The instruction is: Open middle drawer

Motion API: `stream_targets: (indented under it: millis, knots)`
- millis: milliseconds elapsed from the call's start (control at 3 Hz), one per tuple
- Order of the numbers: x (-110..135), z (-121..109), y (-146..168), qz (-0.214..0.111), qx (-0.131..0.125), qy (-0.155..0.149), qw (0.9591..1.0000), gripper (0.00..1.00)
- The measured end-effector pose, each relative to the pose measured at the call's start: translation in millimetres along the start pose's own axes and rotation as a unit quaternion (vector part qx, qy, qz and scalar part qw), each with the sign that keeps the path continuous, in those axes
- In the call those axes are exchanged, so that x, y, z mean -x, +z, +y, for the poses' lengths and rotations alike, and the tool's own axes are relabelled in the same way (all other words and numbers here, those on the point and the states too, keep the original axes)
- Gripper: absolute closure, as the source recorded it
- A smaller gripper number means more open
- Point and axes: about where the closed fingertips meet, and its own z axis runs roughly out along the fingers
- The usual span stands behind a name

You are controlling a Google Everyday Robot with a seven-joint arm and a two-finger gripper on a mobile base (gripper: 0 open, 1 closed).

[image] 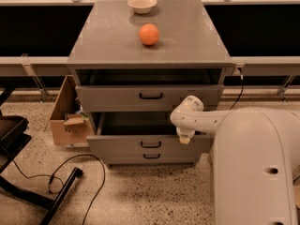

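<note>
The grey cabinet [112, 41] has three drawers. The middle drawer [122, 146] is pulled out toward me, its shallow box open behind the plain front and its small black bar handle [151, 144] facing me. My gripper [183, 136] hangs from the white arm [192, 118] at the right end of that drawer's front, at its top edge. My own white body is just right of the cabinet's lower right corner.
The top drawer [150, 96] stands slightly out. The lowest drawer [151, 156] shows just under the middle one. An orange ball [149, 34] and a white bowl [142, 4] sit on the cabinet top. A cardboard box [65, 118], a black cable [70, 172] and black chair legs [28, 196] lie left.
</note>
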Motion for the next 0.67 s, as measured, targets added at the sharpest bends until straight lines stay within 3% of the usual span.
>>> stream_targets:
  millis: [333,667]
  knots:
    - [0.0,0.0,0.0,0.000,0.000,0.000,1.0000,0.32]
    - [0.0,0.1,0.1,0.000,0.000,0.000,1.0000,0.00]
